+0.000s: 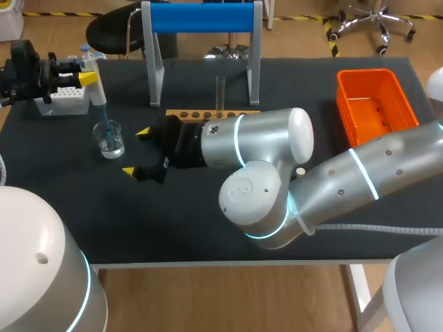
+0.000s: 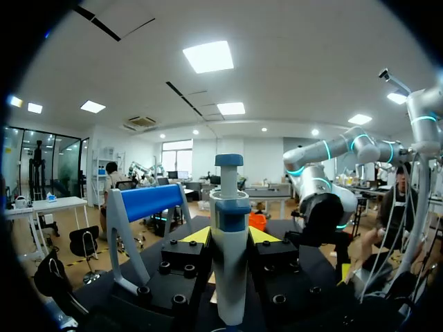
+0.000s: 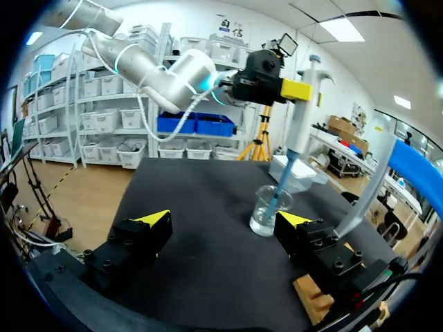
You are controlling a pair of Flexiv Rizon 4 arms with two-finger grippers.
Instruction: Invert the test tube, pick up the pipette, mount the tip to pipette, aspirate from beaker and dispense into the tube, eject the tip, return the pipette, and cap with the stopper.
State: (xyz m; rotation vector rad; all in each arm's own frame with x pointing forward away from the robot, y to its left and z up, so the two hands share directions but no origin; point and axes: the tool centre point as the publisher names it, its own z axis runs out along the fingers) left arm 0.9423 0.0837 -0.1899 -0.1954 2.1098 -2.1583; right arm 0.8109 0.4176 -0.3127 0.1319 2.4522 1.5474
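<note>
My left gripper (image 1: 69, 75) is shut on the white pipette (image 1: 93, 72) and holds it upright at the table's far left. The pipette's blue tip (image 1: 105, 121) dips into the glass beaker (image 1: 109, 138). In the left wrist view the pipette (image 2: 228, 235) stands between the yellow fingertips (image 2: 197, 235). My right gripper (image 1: 138, 151) is open just right of the beaker, with nothing between its fingers. From the right wrist the beaker (image 3: 268, 211) lies ahead of that gripper (image 3: 225, 220), with the pipette (image 3: 301, 104) above it. The clear test tube (image 1: 220, 93) stands upright in the wooden rack (image 1: 212, 113).
A white tip box (image 1: 62, 97) sits under the left gripper. The blue-barred pipette stand (image 1: 201, 17) rises behind the rack. An orange basket (image 1: 376, 104) stands at the back right. A small pale stopper (image 1: 301, 171) lies by my right arm's elbow.
</note>
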